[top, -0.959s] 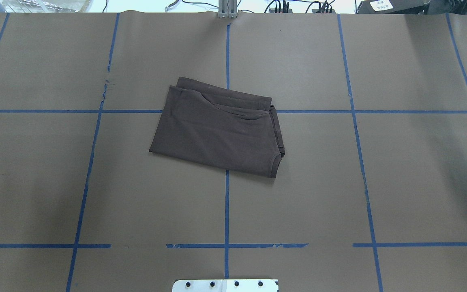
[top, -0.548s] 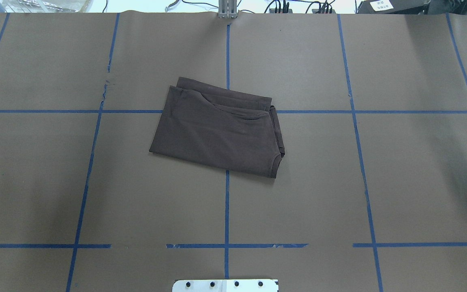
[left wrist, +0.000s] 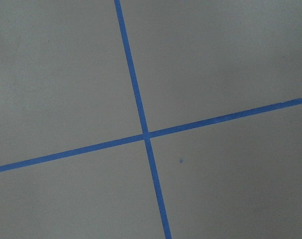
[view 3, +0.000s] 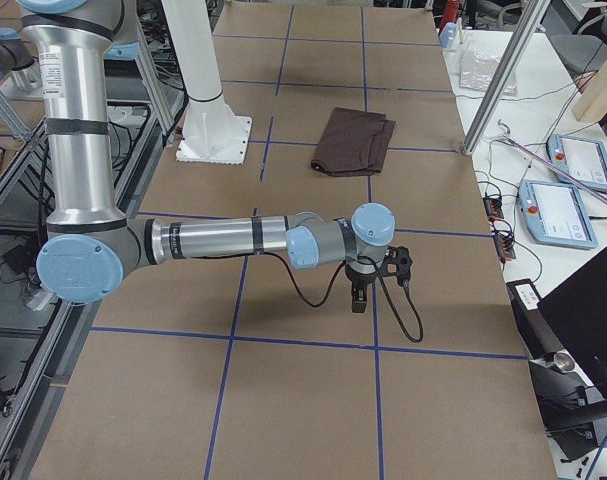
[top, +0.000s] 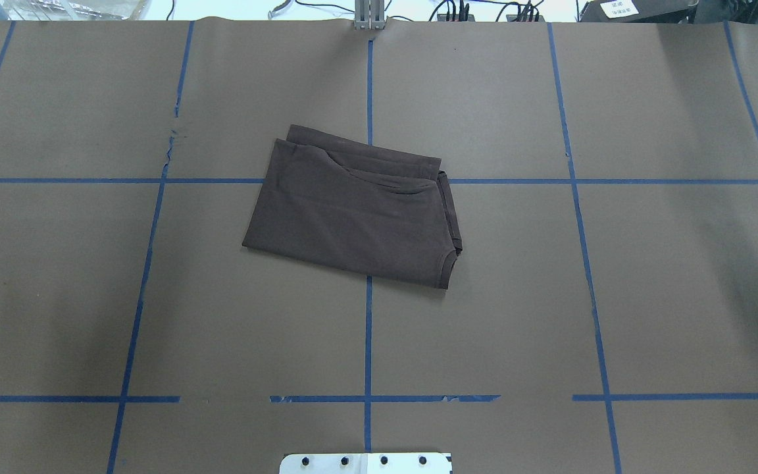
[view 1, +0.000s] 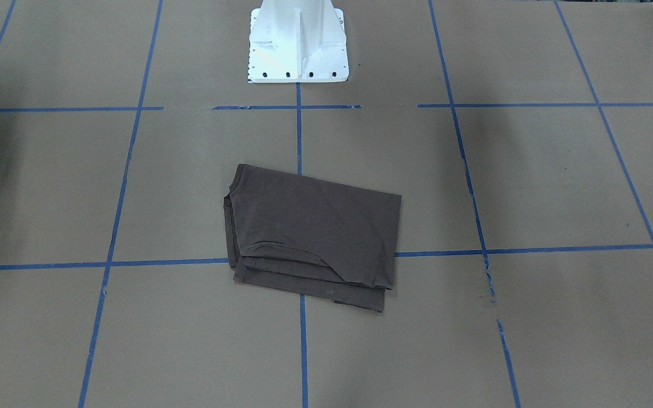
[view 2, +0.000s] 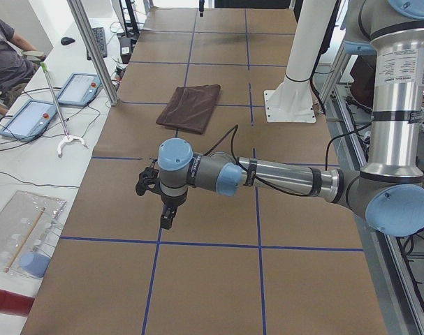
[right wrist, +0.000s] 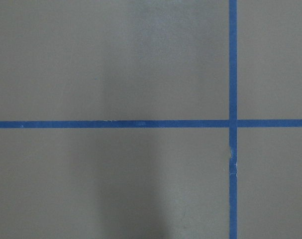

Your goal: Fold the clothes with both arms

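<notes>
The dark brown T-shirt [top: 353,214] lies folded into a skewed rectangle near the middle of the brown-papered table [top: 649,296], covering a crossing of blue tape lines [top: 570,181]. The left gripper [view 2: 165,220] hangs well above bare paper toward the table's left end, well apart from the shirt, and the right gripper [view 3: 359,300] hangs likewise toward the right end. Whether either claw is released or clenched cannot be told.

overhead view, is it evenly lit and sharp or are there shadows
Overhead view: sharp, but soft dark shadows fall on the brown paper table cover at lower left and far right; the folded dark brown T-shirt is evenly lit. Right wrist view: a faint vertical shadow band.
</notes>
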{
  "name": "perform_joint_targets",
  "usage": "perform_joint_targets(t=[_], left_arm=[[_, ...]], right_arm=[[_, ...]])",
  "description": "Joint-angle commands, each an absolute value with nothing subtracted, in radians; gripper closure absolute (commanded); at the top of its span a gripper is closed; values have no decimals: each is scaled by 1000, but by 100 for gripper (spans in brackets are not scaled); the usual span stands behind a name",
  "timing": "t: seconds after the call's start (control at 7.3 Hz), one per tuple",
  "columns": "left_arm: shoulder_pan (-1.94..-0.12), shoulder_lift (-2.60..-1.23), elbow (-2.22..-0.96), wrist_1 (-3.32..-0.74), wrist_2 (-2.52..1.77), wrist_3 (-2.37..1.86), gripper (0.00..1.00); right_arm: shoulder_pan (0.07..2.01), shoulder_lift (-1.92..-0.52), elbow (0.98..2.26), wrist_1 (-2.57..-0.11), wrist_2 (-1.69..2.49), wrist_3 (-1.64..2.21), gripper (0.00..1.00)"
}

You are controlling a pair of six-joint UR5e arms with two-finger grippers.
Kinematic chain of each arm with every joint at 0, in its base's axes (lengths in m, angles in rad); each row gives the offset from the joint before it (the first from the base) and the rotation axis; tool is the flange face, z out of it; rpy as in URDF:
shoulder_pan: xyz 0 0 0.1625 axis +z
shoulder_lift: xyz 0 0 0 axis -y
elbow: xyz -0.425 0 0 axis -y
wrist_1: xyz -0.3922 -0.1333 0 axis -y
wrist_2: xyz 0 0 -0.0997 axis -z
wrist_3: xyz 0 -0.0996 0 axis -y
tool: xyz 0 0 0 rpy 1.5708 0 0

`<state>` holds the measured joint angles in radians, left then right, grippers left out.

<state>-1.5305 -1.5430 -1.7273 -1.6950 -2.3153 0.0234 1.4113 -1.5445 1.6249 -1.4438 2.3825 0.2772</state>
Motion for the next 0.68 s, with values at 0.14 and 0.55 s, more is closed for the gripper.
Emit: perform_joint_targets(t=[0.14,0.55], left_arm=[[-1531,-1546,-1727,-1695,-2315,23,0],[-1529,-1555,-1733,-1698,-2318,23,0]], right_arm=[[1410,-1554,1626,-1436,2384,279,0],[1410,-1551,1626,-1434,2385,275,0]])
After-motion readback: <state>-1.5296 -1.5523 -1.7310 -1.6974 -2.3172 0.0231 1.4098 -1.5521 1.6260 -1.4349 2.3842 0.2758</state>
